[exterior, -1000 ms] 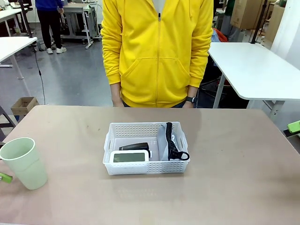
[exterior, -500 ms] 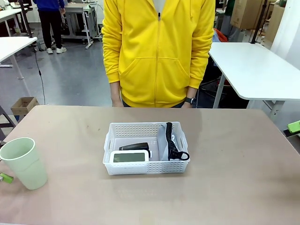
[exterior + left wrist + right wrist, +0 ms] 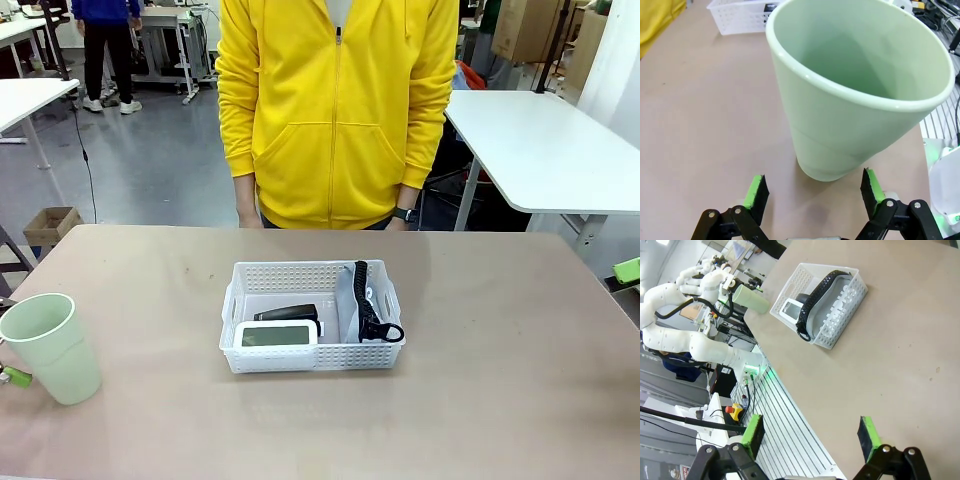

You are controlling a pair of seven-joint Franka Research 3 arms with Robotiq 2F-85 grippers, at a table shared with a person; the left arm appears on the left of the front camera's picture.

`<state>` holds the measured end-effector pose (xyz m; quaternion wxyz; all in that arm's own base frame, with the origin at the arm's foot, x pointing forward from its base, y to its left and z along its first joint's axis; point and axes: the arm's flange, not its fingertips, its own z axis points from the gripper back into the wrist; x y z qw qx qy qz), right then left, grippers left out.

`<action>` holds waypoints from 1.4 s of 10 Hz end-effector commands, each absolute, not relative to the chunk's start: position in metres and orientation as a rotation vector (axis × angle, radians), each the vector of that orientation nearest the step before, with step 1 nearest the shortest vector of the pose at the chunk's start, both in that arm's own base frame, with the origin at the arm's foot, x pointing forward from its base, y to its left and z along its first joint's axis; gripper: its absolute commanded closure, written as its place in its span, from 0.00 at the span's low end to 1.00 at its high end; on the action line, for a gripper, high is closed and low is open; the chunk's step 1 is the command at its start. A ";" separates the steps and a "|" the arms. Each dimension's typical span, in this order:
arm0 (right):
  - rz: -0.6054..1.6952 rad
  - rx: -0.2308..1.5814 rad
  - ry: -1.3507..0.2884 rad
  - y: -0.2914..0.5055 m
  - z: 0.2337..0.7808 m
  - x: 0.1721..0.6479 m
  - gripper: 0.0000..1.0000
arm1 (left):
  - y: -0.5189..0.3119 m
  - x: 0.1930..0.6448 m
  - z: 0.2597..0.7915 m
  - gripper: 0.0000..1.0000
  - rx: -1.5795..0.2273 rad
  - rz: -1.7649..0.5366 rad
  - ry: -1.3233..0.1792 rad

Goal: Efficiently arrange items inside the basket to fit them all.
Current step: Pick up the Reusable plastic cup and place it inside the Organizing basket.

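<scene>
Open table (image 3: 500, 390) all around the basket (image 3: 310, 357)
I see free floor at its far left; the stapler (image 3: 286, 313), screen device (image 3: 277, 336) and upright pouch (image 3: 829, 296) block the rest.

The front view looks from the robot's side across the desk (image 3: 500, 400) toward the person (image 3: 335, 120) at the far edge, at middle distance, with the basket (image 3: 310, 357) centred and the cup (image 3: 55, 350) at lower left. The left wrist view sits low and very near the cup, facing along the left fingers (image 3: 756, 192), the basket at its top edge. The right wrist view, rolled, looks from high and far past the right fingers (image 3: 867, 435) over desk, basket, cup and left arm (image 3: 690, 342).
</scene>
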<state>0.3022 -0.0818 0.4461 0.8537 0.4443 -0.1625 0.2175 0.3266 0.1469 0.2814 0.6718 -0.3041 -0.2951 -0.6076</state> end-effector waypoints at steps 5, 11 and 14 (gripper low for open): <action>0.475 0.953 -0.373 -0.080 0.447 0.304 0.00 | 0.142 0.325 0.266 0.03 -0.627 -1.433 -0.663; 0.475 0.953 -0.373 -0.080 0.447 0.304 0.00 | 0.119 0.342 0.249 0.03 -0.704 -1.533 -0.677; 0.475 0.953 -0.373 -0.080 0.447 0.304 0.00 | 0.112 0.344 0.246 0.03 -0.743 -1.575 -0.663</action>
